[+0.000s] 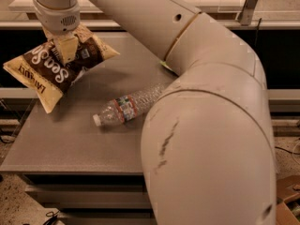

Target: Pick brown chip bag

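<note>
Cream pincer [65, 50] on brown chip bag [44, 73], cream-yellow ends, white lettering, clear bottle [126, 108], grey table [70, 142]

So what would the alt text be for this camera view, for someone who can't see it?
A cream robot claw pinches the middle of a brown chip bag at the left of a grey table; a clear plastic water bottle lies on its side nearby.
</note>
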`<state>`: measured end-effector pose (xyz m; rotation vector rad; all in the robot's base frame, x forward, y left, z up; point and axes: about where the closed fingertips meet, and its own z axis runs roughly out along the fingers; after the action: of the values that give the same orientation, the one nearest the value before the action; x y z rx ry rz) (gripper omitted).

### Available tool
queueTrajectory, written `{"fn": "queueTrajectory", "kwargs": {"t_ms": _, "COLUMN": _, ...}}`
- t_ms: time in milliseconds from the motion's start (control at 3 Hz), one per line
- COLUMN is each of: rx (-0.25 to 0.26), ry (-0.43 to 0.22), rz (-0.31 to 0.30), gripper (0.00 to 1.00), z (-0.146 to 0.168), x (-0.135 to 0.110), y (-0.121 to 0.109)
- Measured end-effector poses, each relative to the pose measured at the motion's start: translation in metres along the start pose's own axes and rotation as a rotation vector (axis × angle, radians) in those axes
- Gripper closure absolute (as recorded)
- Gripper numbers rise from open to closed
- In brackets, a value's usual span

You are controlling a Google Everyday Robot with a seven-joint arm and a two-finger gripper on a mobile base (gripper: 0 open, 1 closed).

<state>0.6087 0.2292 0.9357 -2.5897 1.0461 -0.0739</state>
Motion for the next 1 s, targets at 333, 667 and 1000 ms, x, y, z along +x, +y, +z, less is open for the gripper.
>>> {"fn": "queueTrajectory", "kwargs": {"t_ms": 333, "rx": 0.046, "ry": 0.005, "rz": -0.018, "gripper": 1.00, "z": -0.028, "x": 0.001, "y": -0.010}}
{"fn": "queueTrajectory", "kwargs": {"t_ms": 667, "rx": 0.081, "ry": 0.003, "rz": -0.030, "gripper": 1.00, "z": -0.048, "x": 0.002, "y": -0.016}}
{"fn": "queueTrajectory", "kwargs": {"t_ms": 1000, "rx": 0.097, "ry": -0.006, "rz": -0.042, "gripper": 1.00, "z": -0.057, "x": 0.000, "y": -0.020}}
